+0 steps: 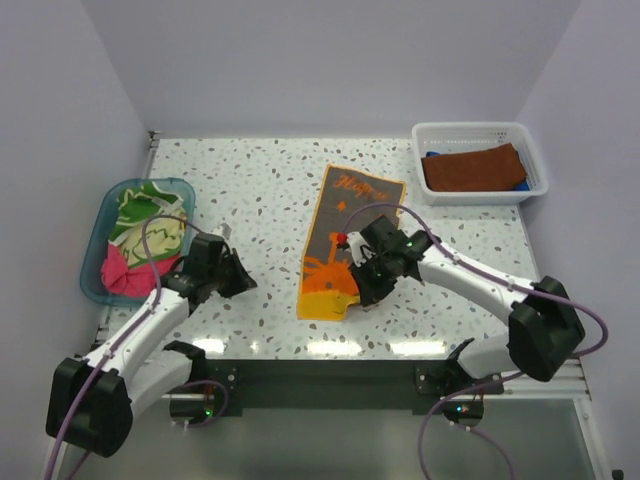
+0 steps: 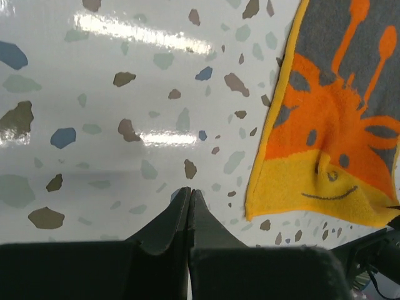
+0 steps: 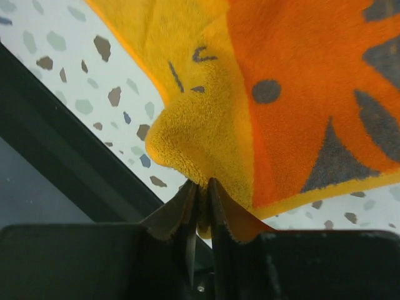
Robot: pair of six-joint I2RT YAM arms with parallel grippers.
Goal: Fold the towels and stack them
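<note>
From above, the orange towel (image 1: 330,260) lay flat near the middle of the table (image 1: 260,190). Its long axis ran from the near edge toward the far wall and leaned a little to the right at the far end. The lettered end pointed away and the yellow end pointed toward the arms. Bare table lay open on both sides of it. A basket (image 1: 480,130) stood in the far right corner with a folded brown towel (image 1: 470,168) on a blue towel (image 1: 520,185). At the left edge a tub (image 1: 100,230) held a patterned towel (image 1: 140,215) and a pink towel (image 1: 125,270). The left gripper (image 1: 240,280) sat between the tub and the orange towel, apart from both. The right gripper (image 1: 356,292) was over the towel's near right corner.

In the left wrist view, the left gripper (image 2: 189,194) had its fingers pressed together with nothing in them, above bare table (image 2: 125,94). The orange towel (image 2: 325,144) filled the right side, with its yellow hem nearest.

In the right wrist view, the right gripper (image 3: 203,184) was almost closed, and its tips pinched a bunched yellow fold of the orange towel (image 3: 281,62). The table's dark front rail (image 3: 56,144) ran just beside that corner.
</note>
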